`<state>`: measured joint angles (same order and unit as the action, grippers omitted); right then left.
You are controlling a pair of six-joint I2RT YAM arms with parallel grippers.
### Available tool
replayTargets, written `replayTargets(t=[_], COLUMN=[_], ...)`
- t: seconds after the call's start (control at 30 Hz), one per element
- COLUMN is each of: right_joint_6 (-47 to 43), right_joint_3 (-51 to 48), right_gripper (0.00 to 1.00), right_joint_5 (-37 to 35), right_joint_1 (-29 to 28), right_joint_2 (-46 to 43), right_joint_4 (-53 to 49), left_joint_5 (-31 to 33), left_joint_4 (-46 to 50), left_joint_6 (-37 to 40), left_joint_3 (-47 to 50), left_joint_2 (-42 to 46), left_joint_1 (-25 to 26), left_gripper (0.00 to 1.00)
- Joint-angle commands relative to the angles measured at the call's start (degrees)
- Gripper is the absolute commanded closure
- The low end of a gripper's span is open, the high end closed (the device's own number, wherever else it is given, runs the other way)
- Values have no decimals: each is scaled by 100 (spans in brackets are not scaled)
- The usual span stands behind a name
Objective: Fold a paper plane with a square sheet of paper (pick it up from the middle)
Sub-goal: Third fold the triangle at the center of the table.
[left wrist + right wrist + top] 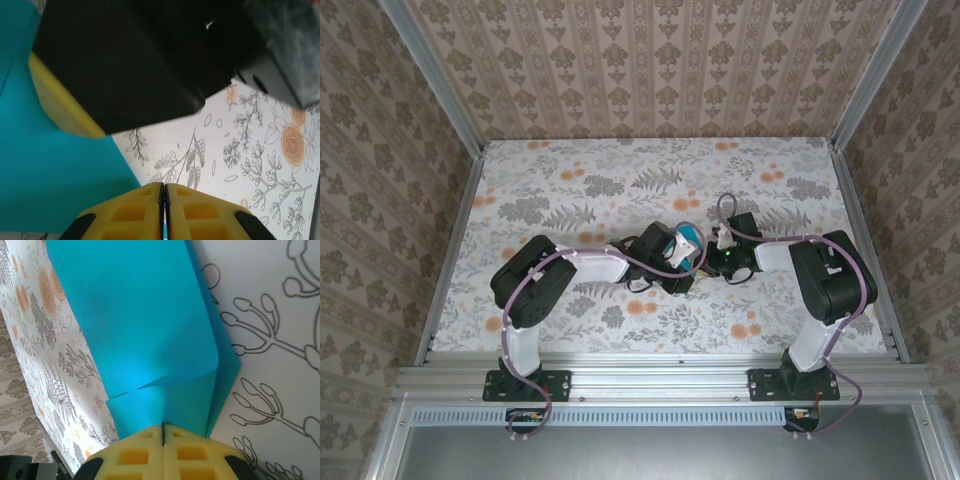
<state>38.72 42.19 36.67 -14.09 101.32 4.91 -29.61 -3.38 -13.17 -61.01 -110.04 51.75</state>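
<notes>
I see the flowered counter [570,180] under both arms. The left arm [535,285] and the right arm [830,275] reach in toward each other and meet at the middle of it, a little right of centre.

Between them is the teal sheet of paper [689,238], showing from above as a small bright patch. Through the right wrist camera it is no longer one flat layer. One panel lies over another, with a soft bend across it and a rounded corner at the right.

The right hand [163,427] has its fingers pressed together, and the paper runs straight into the seam, so I read it as clamped on the sheet's near edge.

The left hand [163,186] also has its fingers together. The sheet's edge runs down beside and behind them, but I cannot tell whether any paper is pinched there.

I judge the sheet to be very light, limp and easy to crumple or tear. It will slide on the counter and bow if I pull from one side. I would grip on a doubled layer or beside a crease, and keep the pull gentle and even.
</notes>
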Motion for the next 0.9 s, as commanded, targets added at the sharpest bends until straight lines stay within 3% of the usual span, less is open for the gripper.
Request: replayTargets(t=[0.0, 0.4, 0.87], right_joint_6=[-149, -180, -268], right_joint_3=[-88, -87, 21], right_gripper=[94, 94, 94], right_joint_5=[-643, -646, -741], right_joint_1=[19, 29, 128], right_joint_2=[317, 312, 219], right_joint_4=[-596, -605, -802], left_joint_5=[-246, 186, 635], left_joint_4=[-46, 515, 1122], left_joint_6=[7, 459, 960], left_joint_3=[-163, 47, 411], left_joint_2=[-166, -316, -286], left_joint_1=[-2, 34, 488], left_gripper=[87, 87, 88])
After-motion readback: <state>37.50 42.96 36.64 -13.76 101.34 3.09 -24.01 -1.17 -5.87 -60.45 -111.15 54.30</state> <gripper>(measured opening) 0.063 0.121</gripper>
